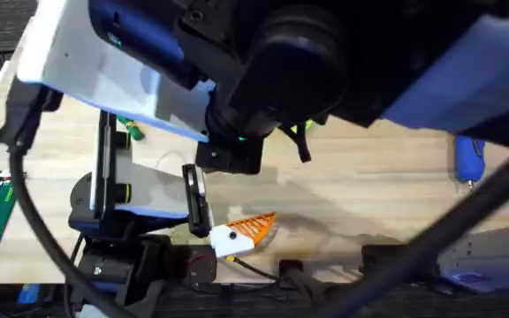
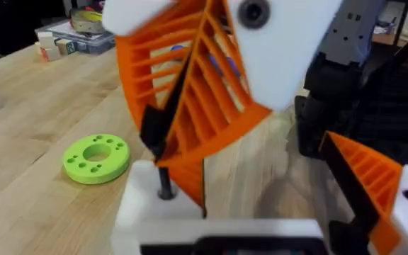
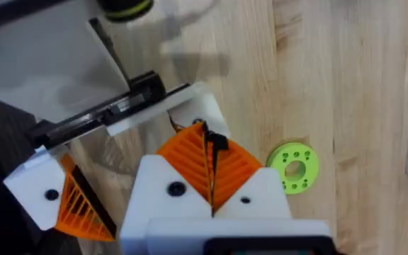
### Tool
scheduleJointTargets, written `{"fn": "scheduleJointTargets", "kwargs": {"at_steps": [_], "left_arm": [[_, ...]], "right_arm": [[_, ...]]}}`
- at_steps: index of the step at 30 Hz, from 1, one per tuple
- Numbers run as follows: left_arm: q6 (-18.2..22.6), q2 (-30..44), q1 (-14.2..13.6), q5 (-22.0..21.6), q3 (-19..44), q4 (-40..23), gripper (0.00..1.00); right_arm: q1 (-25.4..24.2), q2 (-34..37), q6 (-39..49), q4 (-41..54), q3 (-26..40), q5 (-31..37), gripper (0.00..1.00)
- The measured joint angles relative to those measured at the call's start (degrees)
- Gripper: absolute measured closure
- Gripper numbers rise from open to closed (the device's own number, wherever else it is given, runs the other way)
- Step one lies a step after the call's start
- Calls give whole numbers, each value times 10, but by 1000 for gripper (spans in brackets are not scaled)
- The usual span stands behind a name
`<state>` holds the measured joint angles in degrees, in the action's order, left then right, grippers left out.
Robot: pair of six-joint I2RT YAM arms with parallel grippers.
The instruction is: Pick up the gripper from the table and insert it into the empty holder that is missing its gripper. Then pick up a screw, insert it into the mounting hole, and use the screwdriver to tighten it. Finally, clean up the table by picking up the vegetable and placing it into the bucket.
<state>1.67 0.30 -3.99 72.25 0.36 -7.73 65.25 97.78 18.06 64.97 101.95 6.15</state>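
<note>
**Screw meets mount: the middle step of the job, with the clean-up not yet begun**

R gripper (image 3: 205,142) has its jaws pinched shut on a small black screw (image 2: 154,131), held just above the small white angular plastic holder (image 2: 137,205). That holder is one side of the L gripper (image 2: 253,191), whose jaws stand wide apart with nothing gripped. The small orange ribbed plastic gripper wedge (image 2: 188,180) stands against the holder and looks seated, so insertion appears done, tho the fit can't be confirmed. Left to do: drop the screw in and tighten it. The stubby bright-blue cylindrical screwdriver (image 1: 468,157) lies far off on the pale wooden counter (image 1: 369,185). The small dark-green leafy toy vegetable (image 1: 131,131) also lies on the counter, not yet binned. The round bright-green holed disc (image 3: 294,168) sits nearby.
</note>
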Motion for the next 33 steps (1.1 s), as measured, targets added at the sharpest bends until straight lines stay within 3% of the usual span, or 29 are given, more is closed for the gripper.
{"fn": "scheduleJointTargets", "kwargs": {"at_steps": [31, 32, 33], "left_arm": [[-3, 0, 0, 0, 0, 0, 8], [-3, 0, 0, 0, 0, 0, 8], [-3, 0, 0, 0, 0, 0, 8]], "right_arm": [[0, 23, 0, 4, 0, -13, 993], [0, 23, -1, 4, 0, -13, 961], [0, 23, 0, 4, 0, -14, 832]]}}
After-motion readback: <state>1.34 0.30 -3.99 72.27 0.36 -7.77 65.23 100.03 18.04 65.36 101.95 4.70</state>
